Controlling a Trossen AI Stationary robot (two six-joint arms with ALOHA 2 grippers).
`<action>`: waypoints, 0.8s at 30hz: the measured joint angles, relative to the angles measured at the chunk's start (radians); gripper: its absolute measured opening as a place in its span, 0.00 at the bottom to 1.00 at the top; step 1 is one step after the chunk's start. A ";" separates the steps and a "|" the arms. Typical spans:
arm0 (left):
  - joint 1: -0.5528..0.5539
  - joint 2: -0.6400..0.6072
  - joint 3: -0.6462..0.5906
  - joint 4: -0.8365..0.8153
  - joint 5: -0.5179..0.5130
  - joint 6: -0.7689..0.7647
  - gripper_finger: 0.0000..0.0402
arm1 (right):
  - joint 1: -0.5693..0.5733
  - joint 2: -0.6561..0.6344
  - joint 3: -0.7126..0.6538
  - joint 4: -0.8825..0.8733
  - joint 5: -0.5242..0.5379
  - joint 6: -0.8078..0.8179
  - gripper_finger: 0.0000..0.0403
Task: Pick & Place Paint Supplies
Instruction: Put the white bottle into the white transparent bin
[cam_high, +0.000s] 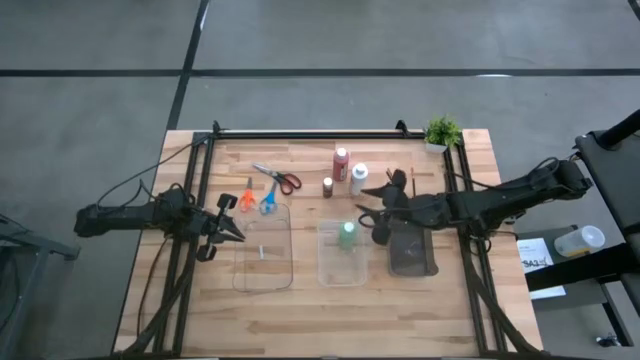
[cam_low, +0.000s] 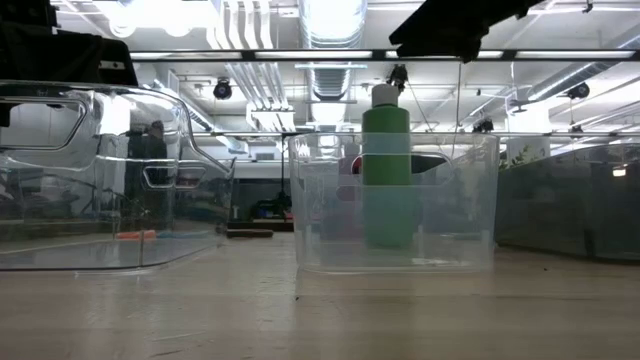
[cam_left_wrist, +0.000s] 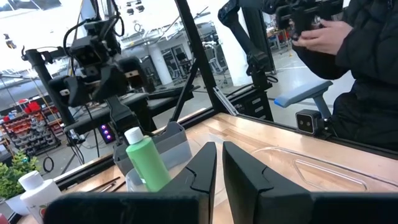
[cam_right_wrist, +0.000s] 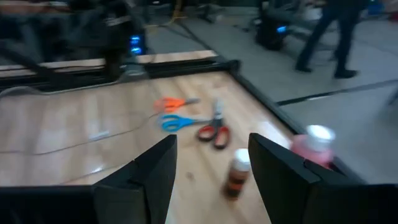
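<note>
While the green paint bottle (cam_high: 347, 234) is standing upright inside the middle clear tray (cam_high: 341, 271), the right gripper (cam_high: 366, 217) is hovering just beside it with its fingers (cam_right_wrist: 155, 171) spread apart and grasping nothing. Ahead of those fingers, the brownish bottle (cam_right_wrist: 236, 174) and the red bottle (cam_right_wrist: 313, 148) are standing on the bench (cam_high: 310, 310), with the red scissors (cam_right_wrist: 214, 132), blue scissors (cam_right_wrist: 181, 122) and orange scissors (cam_right_wrist: 174, 102) lying farther off. The white bottle (cam_high: 358, 178) is standing just beside the red one. Thin paintbrushes (cam_high: 402, 182) are lying behind the right arm. The left gripper (cam_high: 234, 231) is waiting at the left clear tray (cam_high: 262, 270), its fingers (cam_left_wrist: 239, 171) nearly clenched together around nothing, pointing toward the green bottle.
</note>
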 joint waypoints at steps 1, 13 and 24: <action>0.000 0.000 0.000 0.000 0.000 0.000 0.09 | -0.002 -0.006 0.000 -0.007 0.026 -0.004 0.49; 0.000 0.000 0.000 0.000 0.000 0.000 0.09 | -0.194 0.033 -0.005 -0.061 -0.079 -0.057 0.49; 0.000 0.000 0.000 0.000 0.000 0.000 0.09 | -0.369 0.049 -0.010 -0.026 -0.179 -0.058 0.49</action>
